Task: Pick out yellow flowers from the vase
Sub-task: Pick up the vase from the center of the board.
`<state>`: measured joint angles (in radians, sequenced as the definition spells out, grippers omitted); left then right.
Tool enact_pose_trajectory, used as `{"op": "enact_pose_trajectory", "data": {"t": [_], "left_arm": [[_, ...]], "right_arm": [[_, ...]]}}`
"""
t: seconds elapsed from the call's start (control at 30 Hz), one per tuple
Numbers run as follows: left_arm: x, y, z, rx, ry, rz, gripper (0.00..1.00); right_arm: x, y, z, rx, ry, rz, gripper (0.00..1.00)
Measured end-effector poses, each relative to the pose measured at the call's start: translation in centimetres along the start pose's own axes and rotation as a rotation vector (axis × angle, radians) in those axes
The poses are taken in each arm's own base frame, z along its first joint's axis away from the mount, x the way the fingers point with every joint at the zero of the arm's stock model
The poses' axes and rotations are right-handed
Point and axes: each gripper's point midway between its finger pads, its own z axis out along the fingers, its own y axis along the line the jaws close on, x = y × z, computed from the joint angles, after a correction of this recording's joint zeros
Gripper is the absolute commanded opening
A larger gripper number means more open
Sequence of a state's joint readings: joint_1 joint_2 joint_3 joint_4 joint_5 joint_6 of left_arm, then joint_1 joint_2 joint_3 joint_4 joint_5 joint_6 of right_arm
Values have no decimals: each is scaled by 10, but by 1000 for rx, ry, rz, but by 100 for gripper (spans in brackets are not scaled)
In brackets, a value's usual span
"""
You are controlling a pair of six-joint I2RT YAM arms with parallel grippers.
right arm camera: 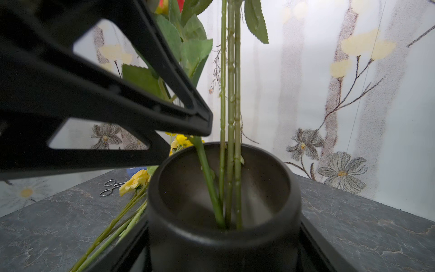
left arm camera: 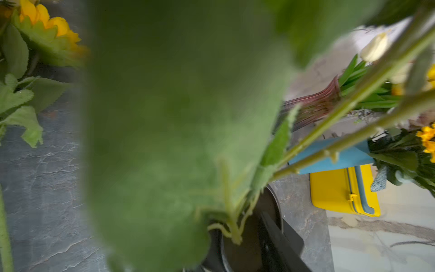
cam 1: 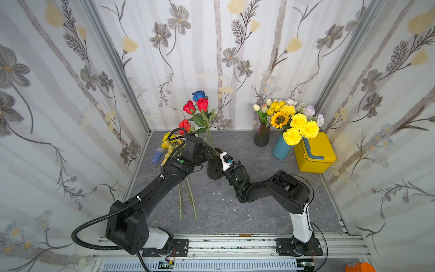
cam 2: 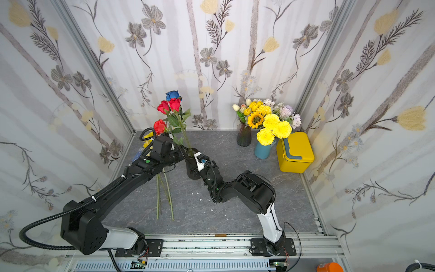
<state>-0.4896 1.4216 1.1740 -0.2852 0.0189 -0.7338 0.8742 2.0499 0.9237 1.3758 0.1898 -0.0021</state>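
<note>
At the middle of the dark grey marbled tabletop [cam 1: 235, 212], a round matt-black vase [right arm camera: 223, 237] stands with the right gripper [cam 1: 220, 166] clamped on its body. In the right wrist view a black finger lies against each side of it, so the jaws are spread wide yet closed on the vase. The hold looks meant to pin the vase down so that it neither tips nor lifts when a stem is drawn out.

The left gripper [cam 1: 209, 153] reaches in from the other side, at the vase's mouth. One of its trussed black fingers ends right at a thick green stem [right arm camera: 207, 174] that leans out over the rim, apart from three thin upright stems [right arm camera: 230, 106]. How far its jaws stand apart, and whether they have that stem, I cannot tell — a blurred green leaf [left arm camera: 176, 117] fills most of the left wrist view. A red rose tops the leaning stem.

The artificial yellow flowers on long green stems [cam 1: 167, 142] lie on the tabletop just beside the vase, under the left arm, with blooms toward the back wall and stems toward the robot — a spot the left arm can reach without crossing the right. Above the vase rise red fabric roses [cam 1: 202, 103] and one blue rose [cam 1: 199, 95], which are still in place. By that, the picking seems far from done.
</note>
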Motion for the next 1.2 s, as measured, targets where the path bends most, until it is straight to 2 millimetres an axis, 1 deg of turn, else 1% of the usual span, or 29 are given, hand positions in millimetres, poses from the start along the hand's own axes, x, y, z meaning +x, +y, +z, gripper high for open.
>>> {"op": "enact_pose_trajectory", "data": {"t": [0.07,0.2,0.3,0.4,0.53,0.8,0.9,0.97,1.07,1.17,1.2], "left_arm": [[1,0,4,-33,20,17,47],[-1,-9,15,-79,56,73,37],[1,-6,21,-123,93,105,30],[3,-4,23,-162,129,134,28],[4,-1,19,-199,159,177,19],[3,0,19,-256,208,242,12],[4,-2,20,-265,221,263,12],[4,-3,21,-273,232,281,22],[7,-8,23,-286,253,301,28],[16,-12,20,-286,299,324,39],[19,-14,18,-277,318,326,40]], "right_arm": [[0,0,0,2,0,-4,72],[0,-2,0,13,0,-13,74],[0,-4,1,29,-1,-20,75],[-1,-6,1,44,0,-28,75],[-1,-4,1,43,0,-40,76],[-1,-4,4,47,1,-51,79],[-1,-5,4,55,1,-51,80],[-1,-6,4,62,1,-51,80],[-1,-8,4,75,2,-55,80],[-1,-10,4,87,3,-58,80],[-1,-10,4,87,4,-58,80]]}}
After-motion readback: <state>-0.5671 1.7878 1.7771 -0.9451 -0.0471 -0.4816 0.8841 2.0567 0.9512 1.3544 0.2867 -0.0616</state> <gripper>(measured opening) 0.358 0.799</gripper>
